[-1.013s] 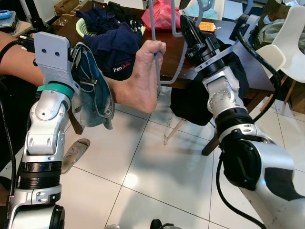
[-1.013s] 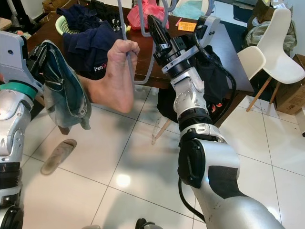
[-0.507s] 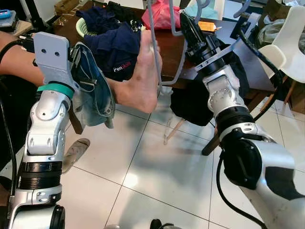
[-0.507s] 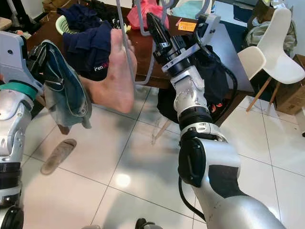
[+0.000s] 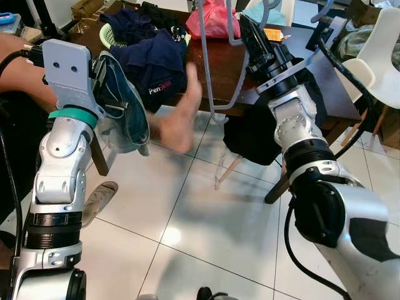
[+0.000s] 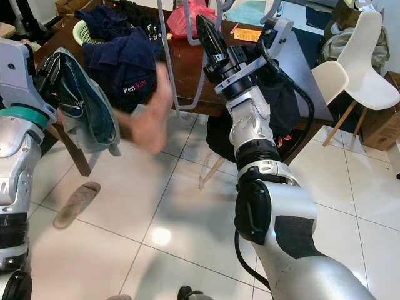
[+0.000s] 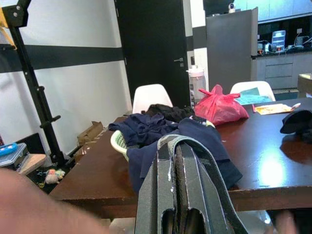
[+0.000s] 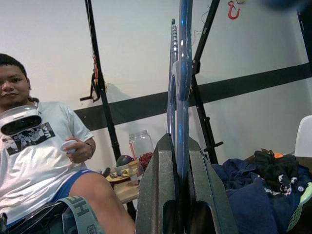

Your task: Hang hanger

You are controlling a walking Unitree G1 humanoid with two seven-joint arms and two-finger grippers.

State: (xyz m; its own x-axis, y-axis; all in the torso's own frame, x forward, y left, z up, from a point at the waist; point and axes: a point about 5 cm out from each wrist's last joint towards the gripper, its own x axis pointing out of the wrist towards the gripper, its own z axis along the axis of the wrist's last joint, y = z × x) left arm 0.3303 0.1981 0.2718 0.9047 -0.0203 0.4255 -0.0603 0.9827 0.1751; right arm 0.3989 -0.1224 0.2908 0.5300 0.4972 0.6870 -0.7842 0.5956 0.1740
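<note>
Two silver arms are seen, built of rounded metal segments joined by black ribbed collars. A teal ring is fitted below a flat grey plate with two screw holes on the left wrist. Black cables are run along the right forearm. The left hand and right hand are each formed of two long black fingers.

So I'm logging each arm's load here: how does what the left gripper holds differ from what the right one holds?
The left gripper is shut on a soft grey-green garment that droops limp beside the arm, while the right gripper is shut on a rigid grey hanger whose thin frame runs upright. The garment sits lower at the robot's left; the hanger is raised over the dark wooden table. Both jaws are closed.
</note>
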